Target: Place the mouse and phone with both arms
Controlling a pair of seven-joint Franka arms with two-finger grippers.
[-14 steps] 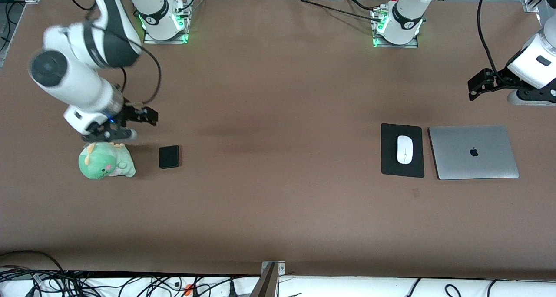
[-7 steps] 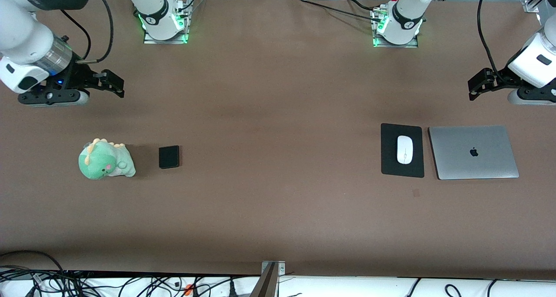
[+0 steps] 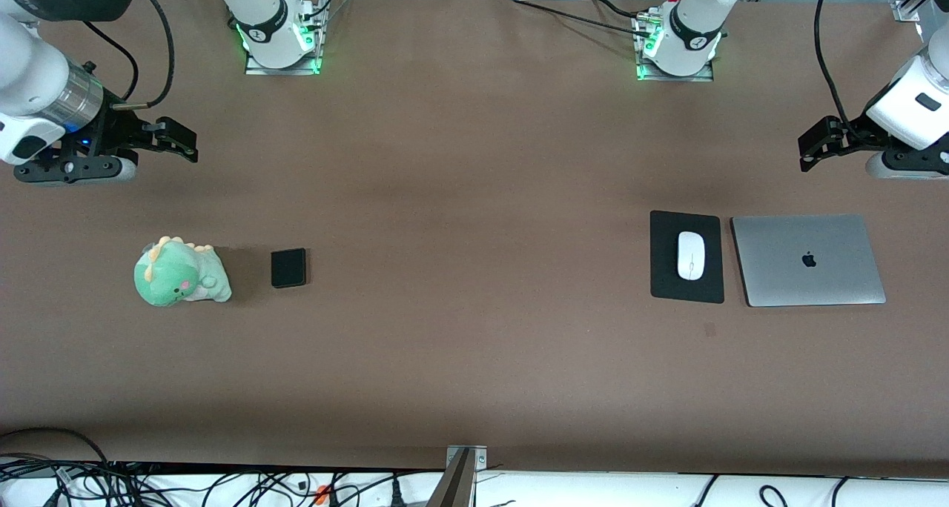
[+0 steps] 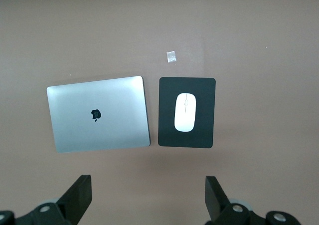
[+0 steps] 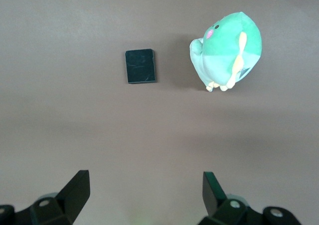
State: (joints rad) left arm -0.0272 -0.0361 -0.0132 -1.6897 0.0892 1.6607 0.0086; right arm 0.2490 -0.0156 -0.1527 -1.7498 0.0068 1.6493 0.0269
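The white mouse point(image 3: 690, 255) lies on a black mouse pad point(image 3: 686, 285) toward the left arm's end of the table; it also shows in the left wrist view point(image 4: 185, 112). The black phone point(image 3: 288, 267) lies flat beside a green plush toy point(image 3: 180, 273) toward the right arm's end; the right wrist view shows the phone point(image 5: 140, 66) too. My left gripper point(image 3: 812, 151) is open and empty, up over bare table beside the laptop's edge. My right gripper point(image 3: 178, 142) is open and empty, high over bare table at the right arm's end.
A closed silver laptop point(image 3: 808, 259) lies beside the mouse pad, also in the left wrist view point(image 4: 98, 113). The green plush toy shows in the right wrist view point(image 5: 227, 49). A small pale patch point(image 4: 171, 57) marks the table near the pad. Cables run along the table's near edge.
My right arm has lifted up and away from the plush toy and phone, toward the table's end. The left arm, phone and mouse have not moved.
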